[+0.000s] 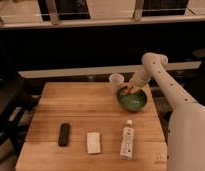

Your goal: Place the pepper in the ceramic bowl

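A dim room with dark shelving and a pale ledge behind frames a wooden table (71, 107) that fills the lower half of the camera view. At the far right corner of the table stands the ceramic bowl (132, 101), glossy green, wide and shallow. Just beside it, on its far left, stands a small pale translucent cup (116, 81), upright and close to the bowl's rim. The robot arm (163, 82) comes in from the right, bends at a white elbow joint above the far edge of the table, and reaches down to the left toward the bowl. The gripper (127, 91) sits at the bowl's far left rim, between the cup and the bowl's interior. An orange-red speck, the pepper (126, 91), shows right at the gripper tip, over the bowl's edge; whether it is pinched there, and whether the claw is closed or parted, cannot be told from this view. Along the near edge of the table lie three items, well apart from the bowl: a black remote-like object (64, 134) at left, a white flat packet (93, 142) in the middle, and a white bottle (127, 140) lying at right.
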Controlling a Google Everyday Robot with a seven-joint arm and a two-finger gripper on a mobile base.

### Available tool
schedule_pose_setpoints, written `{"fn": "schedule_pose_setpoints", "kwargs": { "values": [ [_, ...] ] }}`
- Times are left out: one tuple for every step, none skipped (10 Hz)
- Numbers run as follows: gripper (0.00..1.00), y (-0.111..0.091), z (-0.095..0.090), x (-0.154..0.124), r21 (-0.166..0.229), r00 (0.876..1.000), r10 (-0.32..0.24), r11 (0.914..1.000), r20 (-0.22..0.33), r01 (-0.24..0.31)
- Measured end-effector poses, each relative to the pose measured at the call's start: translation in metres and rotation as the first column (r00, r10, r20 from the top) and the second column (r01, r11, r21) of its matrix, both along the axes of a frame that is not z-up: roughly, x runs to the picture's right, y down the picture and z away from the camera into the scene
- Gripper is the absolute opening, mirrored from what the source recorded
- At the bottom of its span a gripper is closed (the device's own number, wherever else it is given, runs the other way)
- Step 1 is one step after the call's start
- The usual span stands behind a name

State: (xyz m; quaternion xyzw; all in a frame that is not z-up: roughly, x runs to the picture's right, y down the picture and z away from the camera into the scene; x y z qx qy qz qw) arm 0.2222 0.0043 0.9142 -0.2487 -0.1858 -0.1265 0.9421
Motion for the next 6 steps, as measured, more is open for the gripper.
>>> {"fn": "schedule_pose_setpoints", "kwargs": {
  "values": [
    [0.44,0.0,0.0003,0.0017,0.0,1.0,0.002,1.0,-0.001,-0.002],
    [0.49,-0.0003,0.0006,0.0025,0.0,1.0,0.005,1.0,-0.001,-0.005],
    [0.5,-0.0007,0.0009,0.0039,0.0,1.0,0.007,1.0,-0.002,-0.007],
    [0.5,-0.0007,0.0016,0.0054,0.0,1.0,0.01,1.0,-0.002,-0.01],
    [0.5,-0.0008,0.0017,0.0063,0.0,1.0,0.011,0.9999,-0.003,-0.011],
    [0.5,-0.001,0.002,0.0072,0.0,1.0,0.013,0.9999,-0.003,-0.013]
  ]
}}
